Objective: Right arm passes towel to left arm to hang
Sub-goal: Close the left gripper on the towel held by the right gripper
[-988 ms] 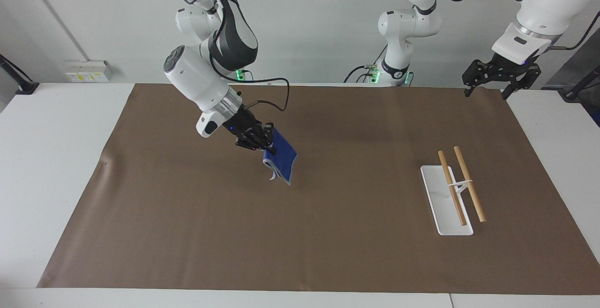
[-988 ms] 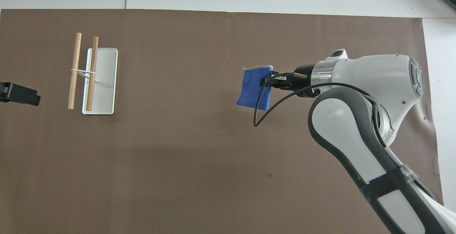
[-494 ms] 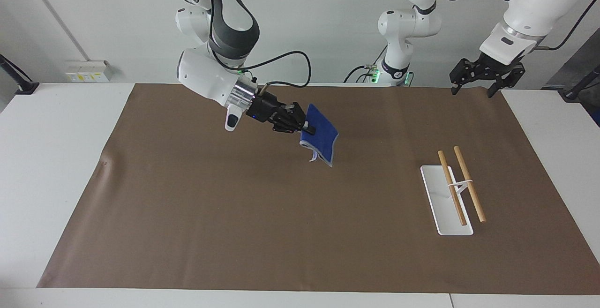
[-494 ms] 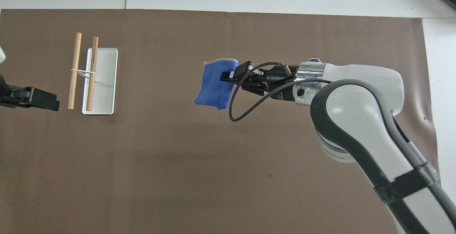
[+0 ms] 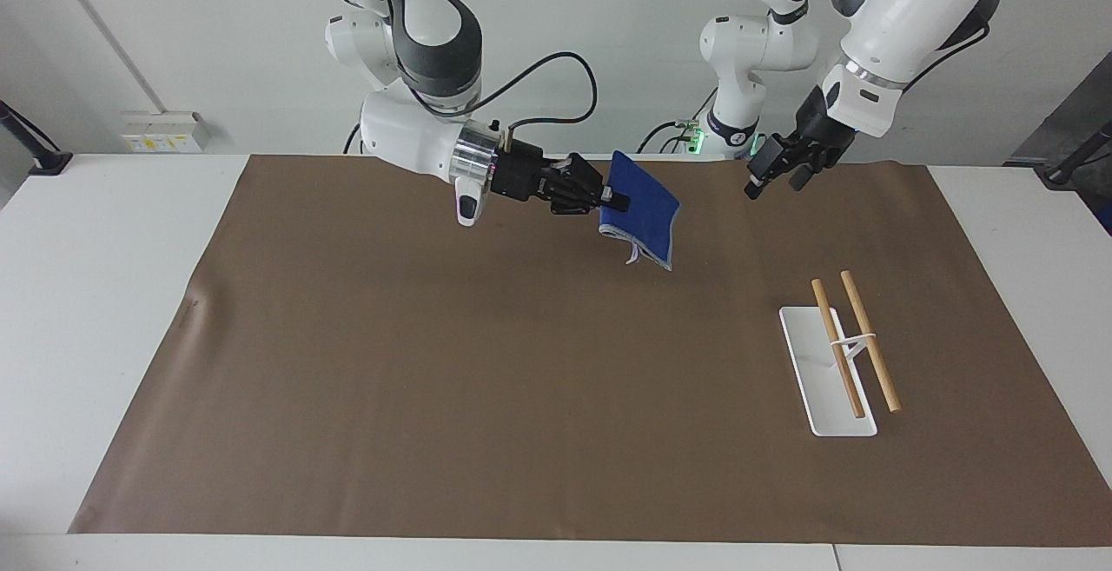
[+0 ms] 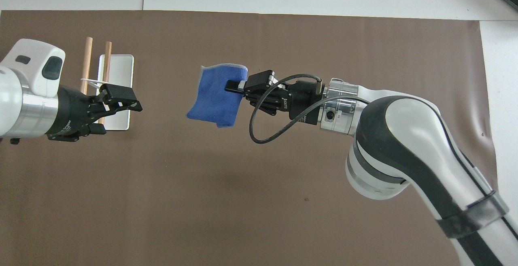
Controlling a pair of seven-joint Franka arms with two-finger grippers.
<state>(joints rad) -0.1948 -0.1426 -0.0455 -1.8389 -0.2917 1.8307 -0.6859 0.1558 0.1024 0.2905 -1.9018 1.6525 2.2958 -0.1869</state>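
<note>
Two wooden rods (image 5: 855,343) on white stand (image 5: 825,419), right fingers (image 5: 618,202) pinching towel (image 5: 645,213) aloft, left fingers (image 5: 754,185) spread.

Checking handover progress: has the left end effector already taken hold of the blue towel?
No: the left end effector is open and apart from the towel, which hangs from the shut right end effector.

Between the towel (image 5: 641,216), held up over the brown mat (image 5: 486,397) in the right claw (image 5: 613,201), and the open left claw (image 5: 773,175) lies an unblocked gap of air. The only thing standing on the counter (image 5: 104,293) is the rack (image 5: 836,361), its two wooden rods raised on a white base, well apart from the towel toward the left arm's end.
</note>
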